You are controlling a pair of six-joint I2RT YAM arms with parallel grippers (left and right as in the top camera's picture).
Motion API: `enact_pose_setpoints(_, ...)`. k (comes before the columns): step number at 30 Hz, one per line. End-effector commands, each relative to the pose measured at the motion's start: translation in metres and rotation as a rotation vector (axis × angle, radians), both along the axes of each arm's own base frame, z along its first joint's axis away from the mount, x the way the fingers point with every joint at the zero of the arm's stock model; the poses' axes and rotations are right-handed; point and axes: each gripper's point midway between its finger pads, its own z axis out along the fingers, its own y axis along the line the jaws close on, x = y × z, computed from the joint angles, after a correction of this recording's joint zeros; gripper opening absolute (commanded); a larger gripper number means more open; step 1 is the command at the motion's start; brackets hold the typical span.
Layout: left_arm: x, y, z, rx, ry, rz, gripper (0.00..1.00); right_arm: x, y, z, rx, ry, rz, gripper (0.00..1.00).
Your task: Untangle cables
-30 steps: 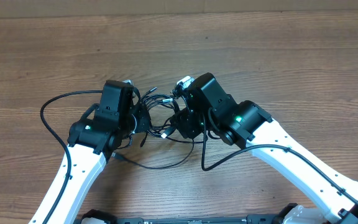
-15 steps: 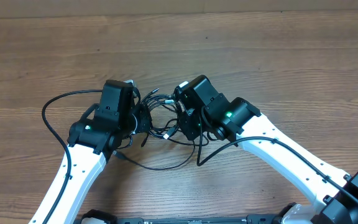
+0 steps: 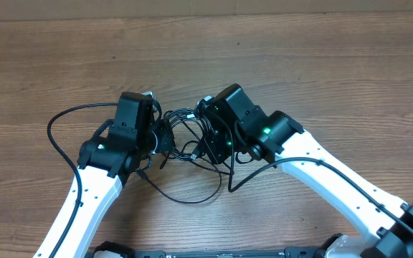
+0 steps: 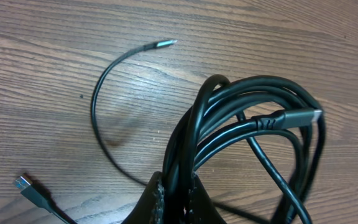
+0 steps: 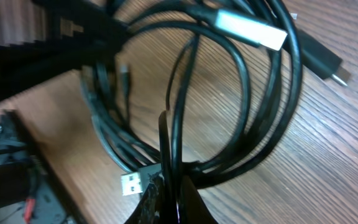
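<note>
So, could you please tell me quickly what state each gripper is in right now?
Left gripper: closed on a bunch of the cables.
Right gripper: closed on strands of the cables.

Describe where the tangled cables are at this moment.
In the overhead view the cables sit centre frame, bunched between the left gripper and the right gripper, each pinching strands.

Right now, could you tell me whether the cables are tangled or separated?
Tangled. The cables form one bundle of crossing loops, with strands pinched in both the left claw and the right claw.
</note>
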Motion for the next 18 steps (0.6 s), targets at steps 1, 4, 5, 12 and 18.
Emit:
enact_pose_setpoints(1,0.003,-0.006,0.008,-0.025,-0.020,-0.025,0.05,-0.009,0.010,0.060,0.149,-0.072,0.050,0.04)
enact_pose_setpoints(4,0.003,-0.006,0.008,-0.024,-0.020,-0.025,0.04,-0.015,0.005,0.070,0.156,-0.081,0.050,0.04)
enact_pose_setpoints(5,0.003,-0.006,0.008,-0.024,-0.020,-0.025,0.04,-0.017,0.003,0.072,0.159,-0.085,0.050,0.04)
enact_pose_setpoints(12,0.003,-0.006,0.008,-0.024,-0.019,-0.025,0.04,-0.020,-0.001,0.102,0.219,-0.161,0.050,0.04)
enact_pose_setpoints(18,0.003,-0.006,0.008,-0.024,-0.019,-0.025,0.04,-0.018,0.001,0.142,0.322,-0.283,0.050,0.04)
